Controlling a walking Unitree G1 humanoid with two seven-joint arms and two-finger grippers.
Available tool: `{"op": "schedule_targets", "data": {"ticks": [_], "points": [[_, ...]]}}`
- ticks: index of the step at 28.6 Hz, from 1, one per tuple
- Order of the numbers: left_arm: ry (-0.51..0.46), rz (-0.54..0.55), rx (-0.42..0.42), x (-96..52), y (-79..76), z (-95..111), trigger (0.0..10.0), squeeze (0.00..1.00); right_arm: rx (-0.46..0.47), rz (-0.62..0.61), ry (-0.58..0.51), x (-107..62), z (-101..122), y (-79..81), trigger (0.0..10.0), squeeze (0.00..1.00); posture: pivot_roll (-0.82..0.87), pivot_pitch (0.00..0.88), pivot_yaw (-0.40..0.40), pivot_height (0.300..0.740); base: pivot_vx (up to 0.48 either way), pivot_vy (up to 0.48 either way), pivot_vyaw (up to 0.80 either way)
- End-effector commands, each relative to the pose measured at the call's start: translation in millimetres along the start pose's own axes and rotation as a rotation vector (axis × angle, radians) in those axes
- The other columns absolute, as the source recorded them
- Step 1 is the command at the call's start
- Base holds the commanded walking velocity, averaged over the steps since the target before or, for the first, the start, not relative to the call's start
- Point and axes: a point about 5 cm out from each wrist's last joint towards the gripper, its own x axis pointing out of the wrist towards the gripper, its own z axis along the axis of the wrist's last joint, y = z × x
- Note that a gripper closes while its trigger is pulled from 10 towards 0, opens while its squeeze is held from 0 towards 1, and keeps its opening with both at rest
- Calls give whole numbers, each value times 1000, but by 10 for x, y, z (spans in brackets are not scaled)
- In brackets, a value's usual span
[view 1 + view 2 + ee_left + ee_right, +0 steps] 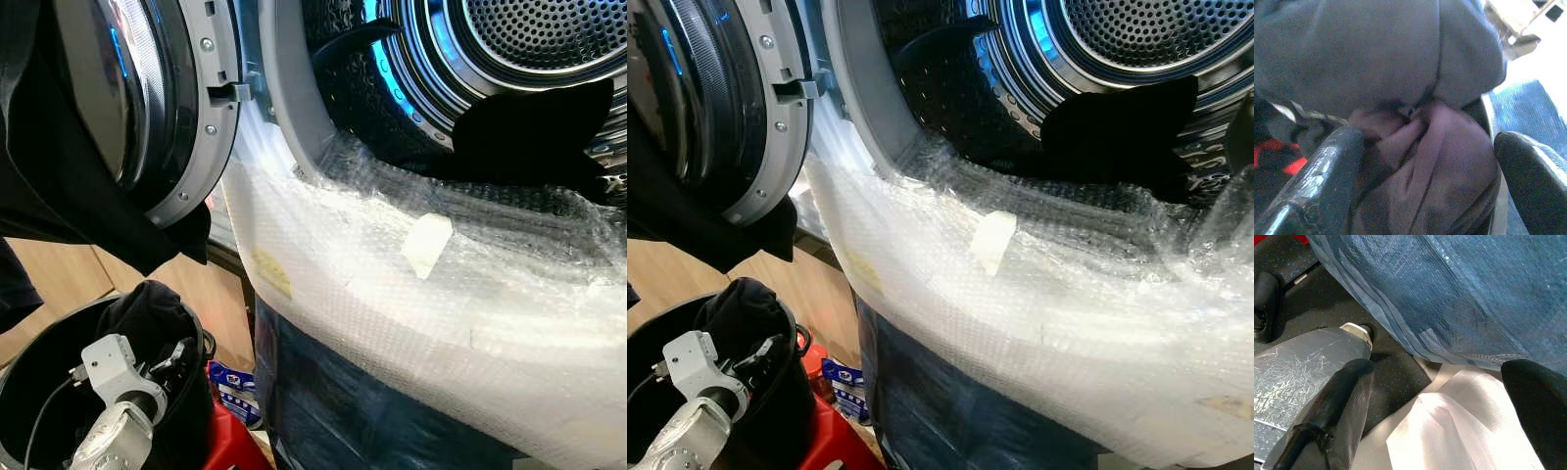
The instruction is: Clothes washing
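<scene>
Washer [411, 264] right in front of me, its front wrapped in bubble film, door [147, 108] swung open to my left, and one dark garment [534, 132] already lying at the drum's mouth. Down at my lower left sits the black laundry basket [29, 372] with a dark, crumpled piece of clothing [147, 313] heaped at its rim. My left gripper [1425, 161] is in there, fingers spread wide either side of a bunched fold, not clamped. That cloth should be light, limp and droopy, so I'd pinch the thick bunched ridge. No real long axis; it's a lump, folds running up towards the rim. My right gripper [1440, 401] hangs idle and open by the machine's base.
</scene>
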Motion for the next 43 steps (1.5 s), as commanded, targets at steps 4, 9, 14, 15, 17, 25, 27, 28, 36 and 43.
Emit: {"op": "schedule_targets", "data": {"ticks": [4,9,14,15,17,25,27,28,36,43], "points": [[8,15,3,22,21,9,10000,0,-12,8,13,-4,-46,18,10000,0,34,10,16,740,0,0,0],[23,42,-39,36,47,-20,10000,0,-12,5,15,-4,-45,-5,10000,0,42,15,5,740,0,0,0],[38,55,-26,41,51,-58,3294,0,7,10,0,-3,-24,-7,10000,0,45,21,-1,740,0,0,0],[38,55,-26,41,51,-58,3294,0,7,10,0,-3,-24,-7,10000,0,45,21,-1,740,0,0,0],[41,62,-39,45,51,-72,706,0,24,12,-3,-3,-21,0,10000,0,40,20,2,740,0,0,0],[60,54,-18,86,17,-81,10000,0,17,15,1,-3,-33,9,10000,0,36,24,-1,740,0,0,0],[68,52,-20,89,12,-92,10000,0,18,13,4,-5,-44,7,10000,0,31,28,2,740,0,0,0],[73,54,-32,91,9,-105,10000,0,19,13,6,-5,-50,8,10000,0,30,26,2,740,0,0,0],[69,48,-136,123,-25,-126,10000,0,29,14,7,-8,-71,8,10000,0,25,25,-5,740,0,0,0],[75,51,-142,129,-38,-146,0,0,14,8,4,-7,-55,-23,10000,0,25,23,-15,740,0,0,0]]}}
